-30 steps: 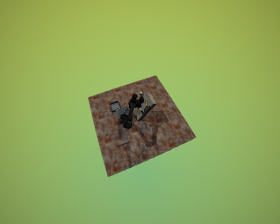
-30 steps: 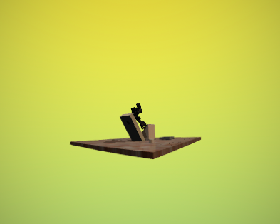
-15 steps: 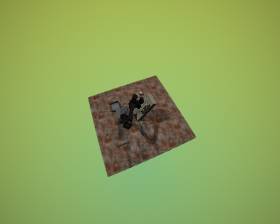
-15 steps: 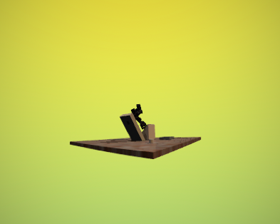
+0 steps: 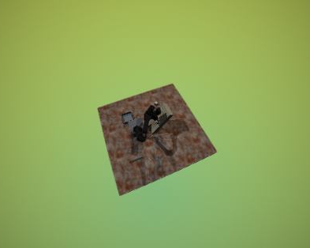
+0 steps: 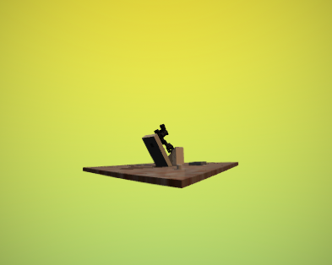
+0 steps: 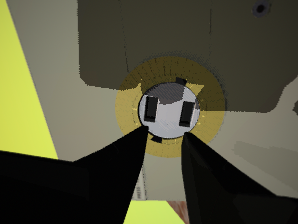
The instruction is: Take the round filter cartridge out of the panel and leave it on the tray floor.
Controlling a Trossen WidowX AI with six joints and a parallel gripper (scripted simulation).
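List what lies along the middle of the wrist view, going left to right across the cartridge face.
Panel face → yellow ring → left slot → right slot → yellow ring again → shadowed panel. The end effector sits just below the cartridge, partly open and gripping nothing.

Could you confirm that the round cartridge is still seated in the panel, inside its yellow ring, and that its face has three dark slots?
Not quite: the cartridge face shows two dark slots, not three, side by side in the wrist view. The rest holds: it sits in the panel, inside the yellow ring, with the gripper fingertips just short of it.
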